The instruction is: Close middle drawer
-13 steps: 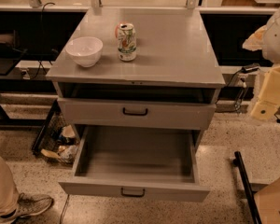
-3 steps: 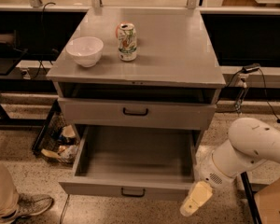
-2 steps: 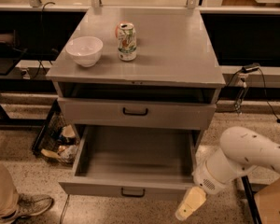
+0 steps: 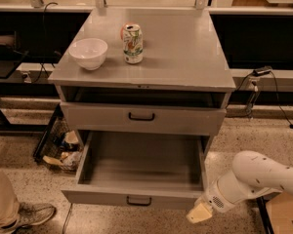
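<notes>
The middle drawer (image 4: 102, 197) stands fully extended at lower centre of the frame. The gripper (image 4: 199, 212) sits at lower right, just beside the drawer's front right corner. It is half open and closing. Open floor (image 4: 112, 224) borders the front edge.

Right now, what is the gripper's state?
Gripper: half open and closing; it is beside the right front corner of the open wide grey metal middle drawer.
</notes>
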You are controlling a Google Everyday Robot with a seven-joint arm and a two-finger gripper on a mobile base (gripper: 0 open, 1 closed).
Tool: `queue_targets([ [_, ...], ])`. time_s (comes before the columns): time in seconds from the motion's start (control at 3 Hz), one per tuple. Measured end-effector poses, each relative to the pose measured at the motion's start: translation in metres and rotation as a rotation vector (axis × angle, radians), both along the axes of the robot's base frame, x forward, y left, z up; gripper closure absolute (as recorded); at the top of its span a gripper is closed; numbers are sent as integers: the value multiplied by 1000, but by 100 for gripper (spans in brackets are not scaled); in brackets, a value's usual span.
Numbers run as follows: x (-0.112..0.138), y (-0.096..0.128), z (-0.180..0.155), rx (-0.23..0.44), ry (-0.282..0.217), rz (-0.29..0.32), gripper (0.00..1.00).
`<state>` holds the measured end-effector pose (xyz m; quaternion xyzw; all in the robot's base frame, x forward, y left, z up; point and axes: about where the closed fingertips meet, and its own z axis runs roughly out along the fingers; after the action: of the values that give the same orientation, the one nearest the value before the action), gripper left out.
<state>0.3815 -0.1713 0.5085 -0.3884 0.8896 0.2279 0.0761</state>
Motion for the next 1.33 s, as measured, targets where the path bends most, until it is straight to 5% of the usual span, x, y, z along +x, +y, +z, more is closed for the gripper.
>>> queue_targets([
  [0.67, 20, 11, -72, -56, 49, -69, 96],
  [1.0, 38, 14, -110, -57, 27, -137, 100],
  [1.33, 38, 14, -110, -57, 27, -137, 100],
])
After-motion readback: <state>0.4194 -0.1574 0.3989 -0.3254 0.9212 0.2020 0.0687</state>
